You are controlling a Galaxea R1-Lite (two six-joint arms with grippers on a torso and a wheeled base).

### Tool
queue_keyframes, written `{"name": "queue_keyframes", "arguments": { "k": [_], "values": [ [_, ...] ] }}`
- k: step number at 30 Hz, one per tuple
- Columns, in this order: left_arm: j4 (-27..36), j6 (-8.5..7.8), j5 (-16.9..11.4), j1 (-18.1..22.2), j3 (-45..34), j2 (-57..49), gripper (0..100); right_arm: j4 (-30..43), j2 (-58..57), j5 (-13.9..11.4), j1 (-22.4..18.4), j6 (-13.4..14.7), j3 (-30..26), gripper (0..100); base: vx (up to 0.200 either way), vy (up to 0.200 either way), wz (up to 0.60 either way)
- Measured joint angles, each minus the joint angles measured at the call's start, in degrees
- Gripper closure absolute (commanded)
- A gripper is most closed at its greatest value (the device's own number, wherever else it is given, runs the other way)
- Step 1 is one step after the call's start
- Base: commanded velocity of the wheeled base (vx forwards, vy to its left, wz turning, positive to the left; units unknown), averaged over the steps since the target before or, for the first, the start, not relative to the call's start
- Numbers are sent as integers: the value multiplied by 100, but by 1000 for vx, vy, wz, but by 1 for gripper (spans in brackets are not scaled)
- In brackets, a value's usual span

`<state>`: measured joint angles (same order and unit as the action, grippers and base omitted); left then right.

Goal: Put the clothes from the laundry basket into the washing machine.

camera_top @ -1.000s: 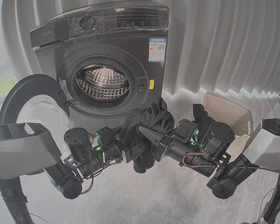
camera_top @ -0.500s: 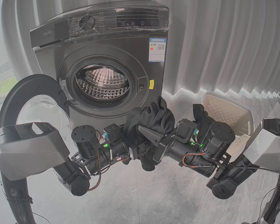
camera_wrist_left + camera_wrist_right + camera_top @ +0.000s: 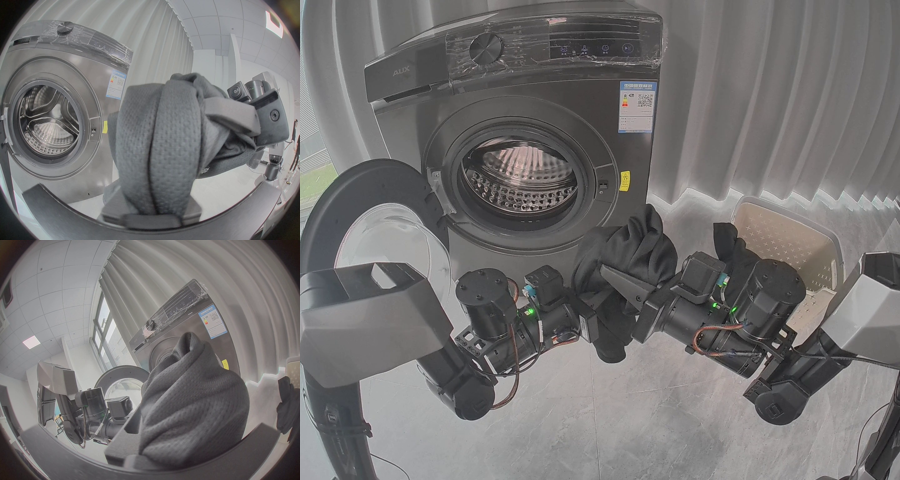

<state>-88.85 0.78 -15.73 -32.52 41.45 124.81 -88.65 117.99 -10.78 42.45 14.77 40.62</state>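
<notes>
In the head view, a black knitted garment [image 3: 631, 250] is held bunched in the air in front of the grey front-loading washing machine [image 3: 425, 100], whose round door [image 3: 369, 187] is swung open. The right claw [image 3: 615, 281] is clamped on the garment. The left claw [image 3: 594, 322] is closing on the cloth's lower folds, and is nearly shut. A cream plastic laundry basket [image 3: 794, 244] is seen on the floor to the right, with another black garment [image 3: 731, 250] draped at its near rim.

In the left wrist view, the knitted garment [image 3: 162, 140] is draped over the left claw [image 3: 150, 215].

In the right wrist view, the cloth [image 3: 193, 402] is heaped over the right claw [image 3: 140, 455].
</notes>
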Motion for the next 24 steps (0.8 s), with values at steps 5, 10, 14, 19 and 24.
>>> {"name": "queue_keyframes", "arguments": {
  "k": [5, 10, 14, 19, 24],
  "values": [
    [2, 12, 38, 66, -24, -99, 100, 30, 12, 178, -102, 9, -7, 100, 0, 0, 0],
    [9, 17, 40, 127, -85, -226, 100, 9, 83, 252, -243, 9, -16, 100, 0, 0, 0],
    [13, 15, 43, 150, -118, -301, 100, -4, 130, 257, -286, 9, -27, 100, 0, 0, 0],
    [22, 17, 45, 160, -160, -367, 100, -13, 172, 263, -277, 11, -33, 100, 0, 0, 0],
    [20, 15, 51, 161, -171, -395, 100, -17, 199, 271, -255, 11, -38, 100, 0, 0, 0]
  ]
}}
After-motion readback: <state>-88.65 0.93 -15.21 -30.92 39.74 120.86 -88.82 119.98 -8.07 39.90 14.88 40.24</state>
